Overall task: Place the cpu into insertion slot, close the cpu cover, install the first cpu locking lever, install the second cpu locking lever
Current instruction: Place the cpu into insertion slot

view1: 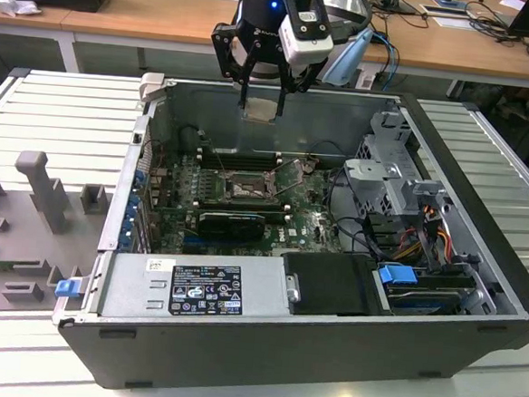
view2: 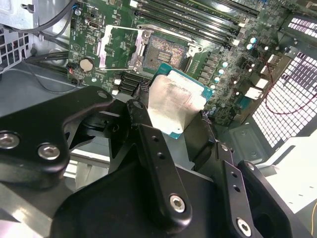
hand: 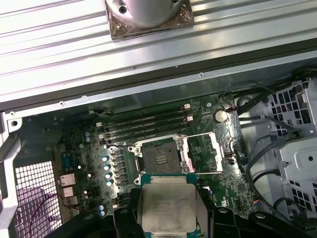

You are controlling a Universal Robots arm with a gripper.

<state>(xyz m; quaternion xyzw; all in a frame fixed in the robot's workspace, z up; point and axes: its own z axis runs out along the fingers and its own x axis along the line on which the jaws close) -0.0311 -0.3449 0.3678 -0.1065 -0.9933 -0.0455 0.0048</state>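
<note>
cpu [hand: 168, 206] in jaws above open computer case [view1: 235, 360]

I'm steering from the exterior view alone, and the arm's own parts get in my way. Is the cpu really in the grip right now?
Observer: Yes. In both wrist views the cpu is clamped in the gripper, its silvery face showing.
Operator: Is anything already sitting in the socket?
Observer: No. In the first wrist view the insertion slot lies bare, with nothing seated in it.
Operator: And the cover, up or down?
Observer: Up. The cpu cover is swung open and lies beside the slot, not over it.
</note>
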